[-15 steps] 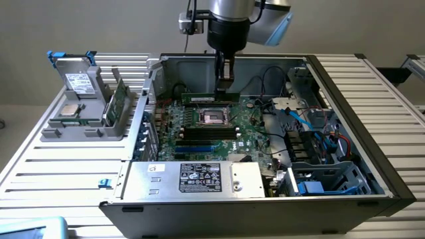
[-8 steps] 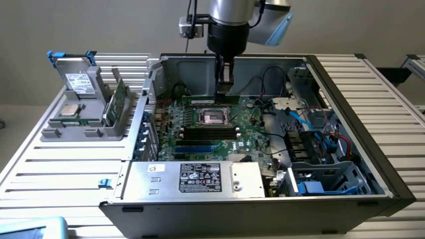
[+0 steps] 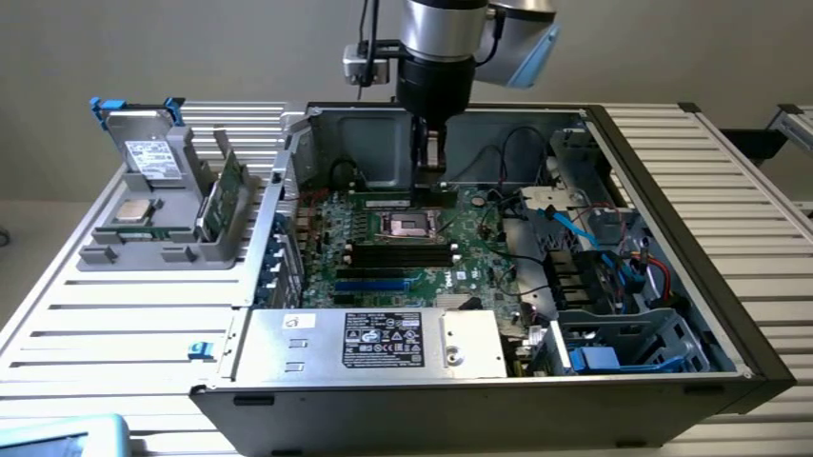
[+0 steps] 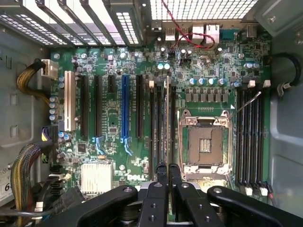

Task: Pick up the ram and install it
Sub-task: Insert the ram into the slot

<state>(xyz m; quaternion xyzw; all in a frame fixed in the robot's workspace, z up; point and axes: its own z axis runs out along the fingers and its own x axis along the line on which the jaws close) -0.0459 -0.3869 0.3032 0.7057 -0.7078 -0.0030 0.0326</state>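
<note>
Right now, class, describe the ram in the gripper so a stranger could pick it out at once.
Find the open computer case and the green motherboard inside. Beside its square silver processor socket runs a bank of long black memory slots, and the gripper holds the ram edge-on in line with them. Unlike those black slots, it shows as one thin pale edge.

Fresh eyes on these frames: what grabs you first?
The open computer case lies on a slatted table, motherboard exposed, with the gripper reaching down into it. The gripper is shut on the ram, seen edge-on over the black memory slots beside the empty processor socket. At the exterior view's left, a grey holder carries a drive and a processor chip.
</note>
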